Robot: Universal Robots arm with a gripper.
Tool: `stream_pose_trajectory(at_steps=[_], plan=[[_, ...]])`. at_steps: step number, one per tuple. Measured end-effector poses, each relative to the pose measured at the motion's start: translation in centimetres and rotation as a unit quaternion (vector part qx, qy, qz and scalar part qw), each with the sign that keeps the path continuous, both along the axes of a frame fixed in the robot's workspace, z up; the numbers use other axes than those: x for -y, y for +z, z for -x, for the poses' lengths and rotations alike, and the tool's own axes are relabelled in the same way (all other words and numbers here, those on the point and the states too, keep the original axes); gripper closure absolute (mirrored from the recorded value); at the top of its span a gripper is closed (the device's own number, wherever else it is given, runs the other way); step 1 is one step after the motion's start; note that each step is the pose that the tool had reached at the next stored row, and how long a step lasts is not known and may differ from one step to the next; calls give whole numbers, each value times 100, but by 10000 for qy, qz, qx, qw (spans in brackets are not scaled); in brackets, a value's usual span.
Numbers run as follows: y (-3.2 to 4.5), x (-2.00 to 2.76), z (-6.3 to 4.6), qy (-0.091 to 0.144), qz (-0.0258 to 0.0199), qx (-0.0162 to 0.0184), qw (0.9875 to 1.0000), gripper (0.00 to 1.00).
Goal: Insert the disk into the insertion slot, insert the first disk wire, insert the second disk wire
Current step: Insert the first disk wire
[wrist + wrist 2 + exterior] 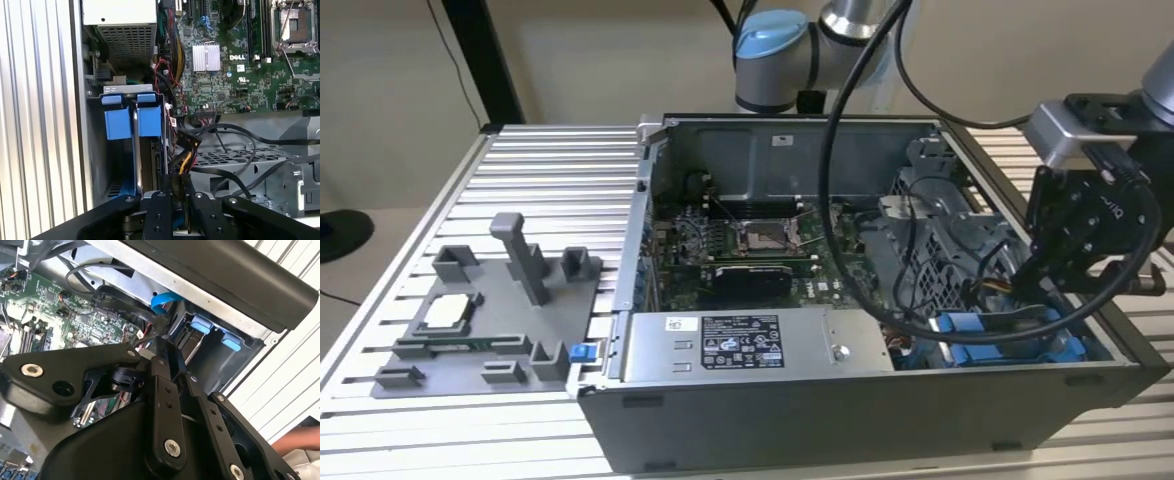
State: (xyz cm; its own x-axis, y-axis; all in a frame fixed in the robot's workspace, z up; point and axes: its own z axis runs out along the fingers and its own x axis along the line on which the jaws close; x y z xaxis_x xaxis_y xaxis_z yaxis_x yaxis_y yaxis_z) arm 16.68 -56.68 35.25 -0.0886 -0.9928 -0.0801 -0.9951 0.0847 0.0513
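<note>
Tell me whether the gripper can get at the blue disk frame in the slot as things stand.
Probably yes. The gripper hangs over the open case close beside the blue disk frame, whose top is uncovered; the wire bundle sits by the gripper, not across the frame.

Soft even light, shadowed inside the case (854,420) — pale glare on table (547,160)

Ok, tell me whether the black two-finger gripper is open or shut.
Shut on a black wire plug: in the first wrist view the gripper clamps it between both fingers, yellow and red wires trailing from it.
</note>
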Motion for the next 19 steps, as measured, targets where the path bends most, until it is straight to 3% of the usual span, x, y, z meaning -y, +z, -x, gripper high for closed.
stream_pose_trajectory(at_steps=[3, 6, 8, 19], plan=[[-14, 18, -17, 2, -1, 0, 10000, 100], [-16, 106, -19, 2, -1, 0, 10000, 100], [-29, 135, -19, 3, -2, 0, 10000, 100], [-82, 138, 9, 6, 0, 5, 10000, 100]])
